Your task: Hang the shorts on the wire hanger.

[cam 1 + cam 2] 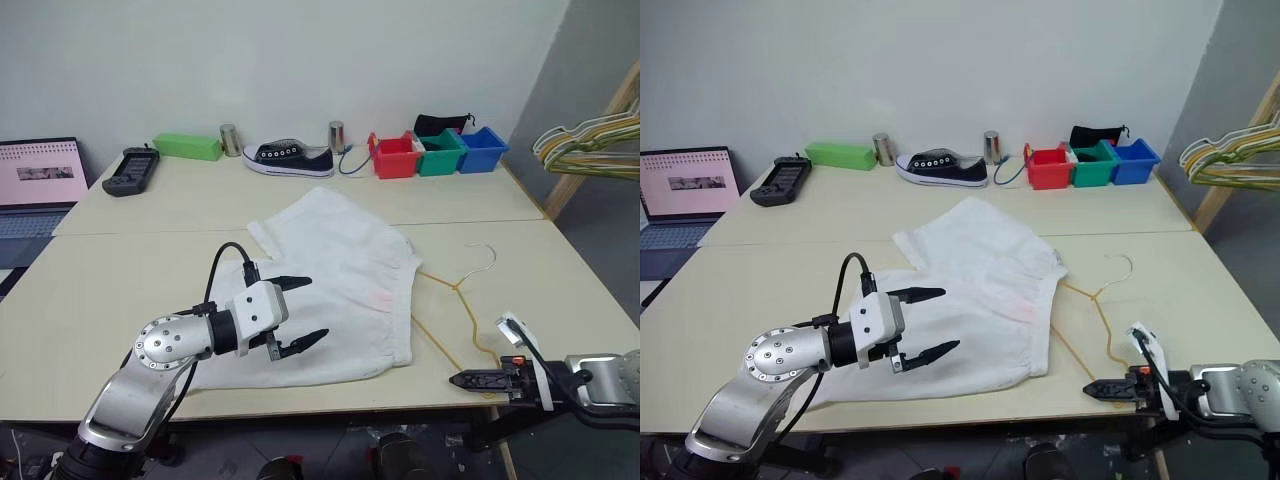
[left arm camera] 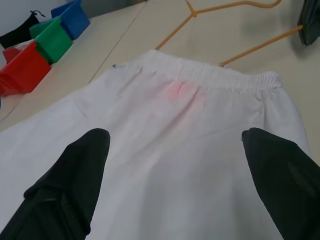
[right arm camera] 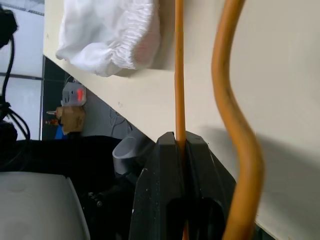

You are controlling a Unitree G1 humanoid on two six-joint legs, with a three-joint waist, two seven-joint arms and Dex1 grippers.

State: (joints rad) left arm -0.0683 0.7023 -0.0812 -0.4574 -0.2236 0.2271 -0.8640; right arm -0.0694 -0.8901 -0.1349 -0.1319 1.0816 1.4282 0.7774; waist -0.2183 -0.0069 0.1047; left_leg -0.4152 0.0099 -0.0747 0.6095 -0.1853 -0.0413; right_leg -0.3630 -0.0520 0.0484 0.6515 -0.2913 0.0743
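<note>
The white shorts [image 1: 340, 290] lie flat across the middle of the table, waistband toward the right, with a faint pink mark [image 2: 177, 92] near it. My left gripper [image 1: 315, 308] hovers open just above the shorts' near-left part, its black fingers [image 2: 85, 165] spread wide with nothing between them. The pale-yellow wire hanger [image 1: 465, 300] lies on the table right of the waistband, hook [image 1: 485, 255] pointing away. At the table's front right edge my right gripper [image 1: 455, 380] is shut on the hanger's near wire [image 3: 179, 75], the thin wire pinched between its fingers [image 3: 167, 170].
Along the back stand a black sneaker [image 1: 290, 158], two metal cans, a green box [image 1: 187, 146], and red [image 1: 395, 157], green and blue bins. A controller [image 1: 130, 170] and a laptop [image 1: 38, 180] sit at the left. A bunch of hangers [image 1: 590, 145] hangs at the right.
</note>
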